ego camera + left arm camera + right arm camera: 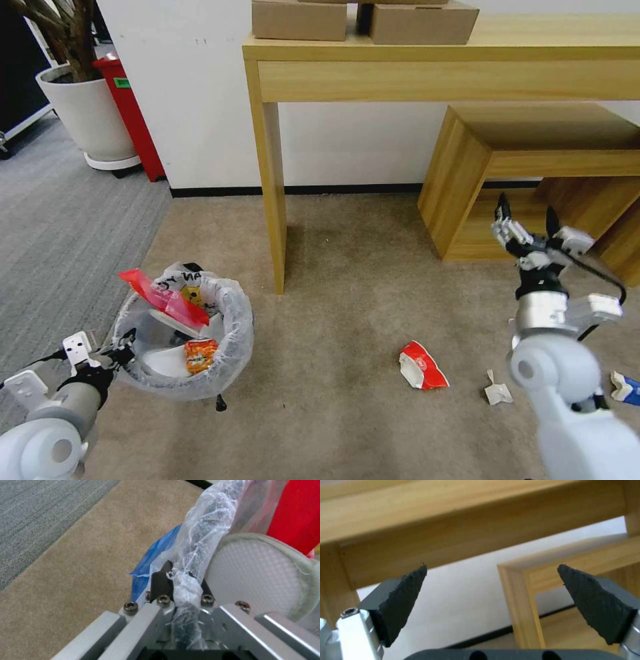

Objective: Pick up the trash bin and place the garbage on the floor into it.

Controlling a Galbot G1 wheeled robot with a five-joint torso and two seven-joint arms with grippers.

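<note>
The trash bin (230, 347), round and lined with a crinkly white bag, is at the lower left on the beige floor (347, 293). Inside lie a red plastic bag (163, 297), a white slipper (256, 572) and an orange wrapper (200, 355). My left gripper (125, 348) is shut on the bin's bag-wrapped rim (186, 580). A blue piece (156, 552) shows just outside that rim. On the floor to the right lie garbage pieces: a red-white wrapper (422, 367), a crumpled white paper (498, 390) and a blue-white carton (625, 388). My right gripper (527, 217) (491, 580) is raised and open above them.
A tall wooden table's leg (273, 200) stands just behind the bin. A low wooden shelf (467, 180) is behind my right gripper. Cardboard boxes (300, 20) sit on the table. A white planter (87, 113), a red bin (133, 113) and grey carpet (60, 220) lie at the left.
</note>
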